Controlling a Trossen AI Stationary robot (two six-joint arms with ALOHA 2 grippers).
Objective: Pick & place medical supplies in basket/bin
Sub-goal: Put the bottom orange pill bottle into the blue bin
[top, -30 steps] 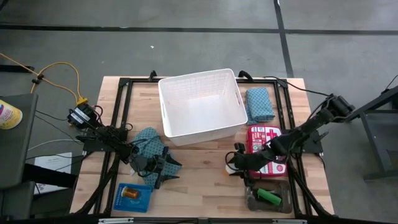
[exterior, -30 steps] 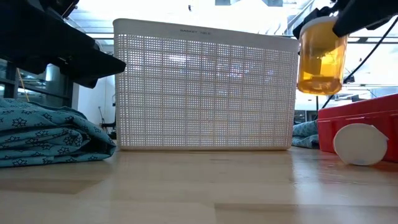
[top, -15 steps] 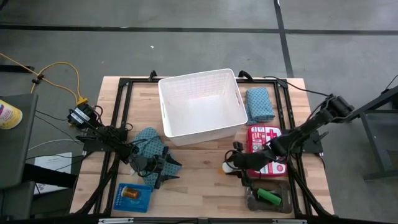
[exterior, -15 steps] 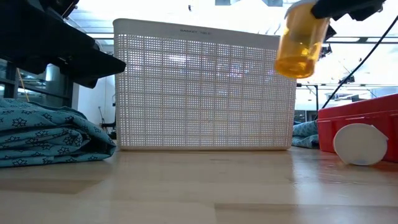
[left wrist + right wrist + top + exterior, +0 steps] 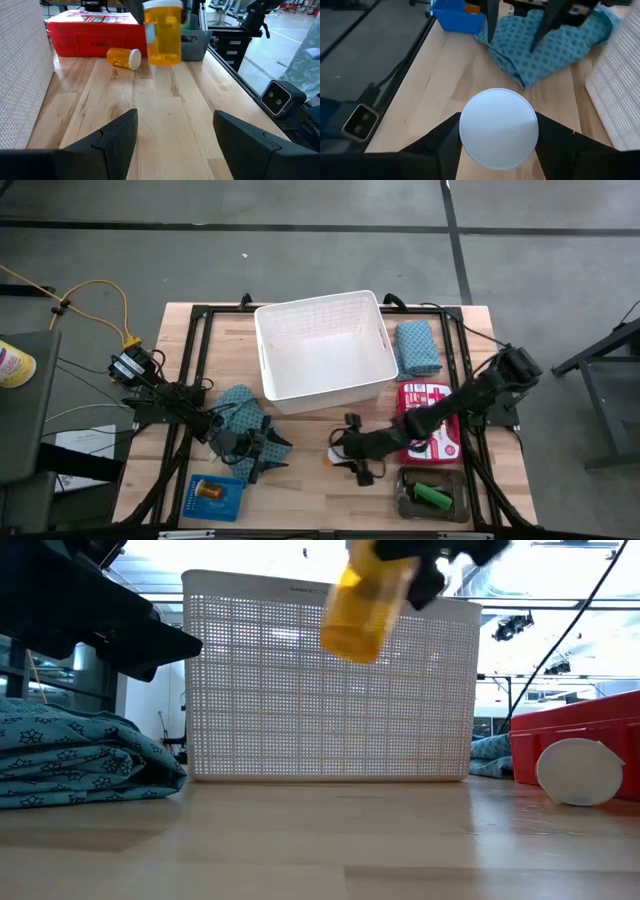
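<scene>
Now the right gripper point(image 5: 345, 452), low centre of the high view, clamps the orange pill bottle point(image 5: 362, 608) aloft (white cap toward its wrist), so carry it left to hand it to the left gripper; left gripper point(image 5: 262, 453), spread empty, waits at the teal cloth point(image 5: 238, 408).

cloth point(image 5: 245, 420) left of basket point(image 5: 325, 350)

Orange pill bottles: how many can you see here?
2. One bottle is held in the air by the right tool; another bottle lies on the table by the red box. More may be hidden.
</scene>
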